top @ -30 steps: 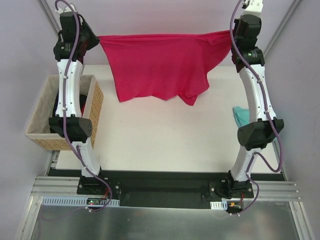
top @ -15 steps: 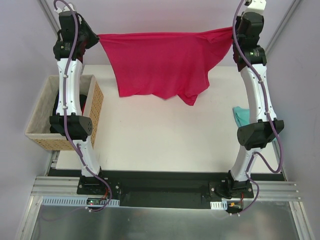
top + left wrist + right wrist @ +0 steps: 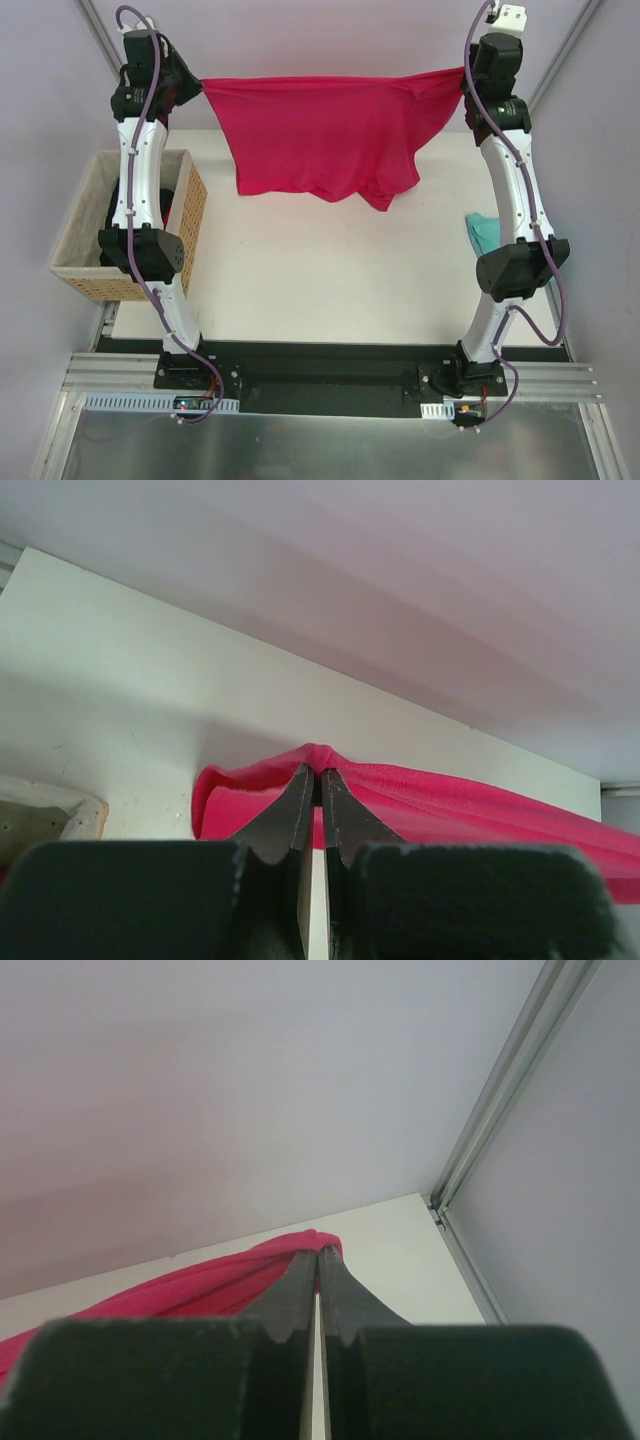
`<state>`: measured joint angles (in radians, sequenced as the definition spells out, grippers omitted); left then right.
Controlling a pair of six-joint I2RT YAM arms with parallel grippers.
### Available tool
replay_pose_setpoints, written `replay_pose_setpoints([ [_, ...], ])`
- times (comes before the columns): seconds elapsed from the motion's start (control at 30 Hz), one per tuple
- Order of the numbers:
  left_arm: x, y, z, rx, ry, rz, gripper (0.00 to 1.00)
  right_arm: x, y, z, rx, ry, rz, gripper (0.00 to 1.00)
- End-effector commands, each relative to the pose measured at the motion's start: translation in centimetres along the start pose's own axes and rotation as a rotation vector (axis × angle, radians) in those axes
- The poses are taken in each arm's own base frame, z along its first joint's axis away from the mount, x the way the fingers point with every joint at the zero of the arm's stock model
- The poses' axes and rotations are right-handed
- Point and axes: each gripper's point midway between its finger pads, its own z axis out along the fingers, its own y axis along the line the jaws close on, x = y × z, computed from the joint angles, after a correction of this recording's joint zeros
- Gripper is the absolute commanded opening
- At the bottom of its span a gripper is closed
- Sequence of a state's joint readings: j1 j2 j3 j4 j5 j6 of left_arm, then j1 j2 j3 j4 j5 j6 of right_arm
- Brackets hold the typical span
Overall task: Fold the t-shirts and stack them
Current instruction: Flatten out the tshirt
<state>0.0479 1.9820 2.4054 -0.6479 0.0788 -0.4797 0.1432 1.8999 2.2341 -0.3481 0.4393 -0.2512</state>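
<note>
White tabletop (image 3: pixel 330 280) fills the middle of the scene, with pale walls behind it and bare surface toward the near side.

Above its far edge hangs the crimson t-shirt (image 3: pixel 320 130), spread wide in the air. Its top edge is pulled into a nearly straight line from left to right, so its long axis runs across the table, parallel to the far wall. The rest of the cloth drapes down from that line, longer and more crumpled at the lower right. Whether the lowest fold touches the table cannot be told from above.

At the left edge stands the wicker basket (image 3: pixel 85 270), beside the left arm and well apart from the cloth. A small patch of the teal t-shirt (image 3: pixel 483 232) shows at the right edge, partly hidden behind the right arm and far closer to that arm than to the left one.

The left gripper (image 3: pixel 312 772) is pinched tight on the left end of the crimson top edge, with cloth bunched at its tips and trailing off to the right. The right gripper (image 3: pixel 318 1252) is clamped just as tightly on the right end, the cloth trailing to the left.

The shirt thus lies between the two grippers, inward of each, and neither arm is nearer. I judge that laying it flat calls for both ends to come toward the near side and down together, keeping the top edge level.
</note>
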Motion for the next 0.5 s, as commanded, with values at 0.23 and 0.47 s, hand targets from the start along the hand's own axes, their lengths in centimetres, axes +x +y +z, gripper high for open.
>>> replay_pose_setpoints([
  [0.23,-1.3,0.9,-4.6,-0.013,-0.050,-0.020,0.00,-4.6,-4.1,-4.7,0.056,-0.075,0.052,0.01],
  [0.47,1.6,1.4,-6.0,-0.025,0.030,-0.033,0.00,-2.1,-3.8,-5.7,0.022,0.016,0.042,0.01],
])
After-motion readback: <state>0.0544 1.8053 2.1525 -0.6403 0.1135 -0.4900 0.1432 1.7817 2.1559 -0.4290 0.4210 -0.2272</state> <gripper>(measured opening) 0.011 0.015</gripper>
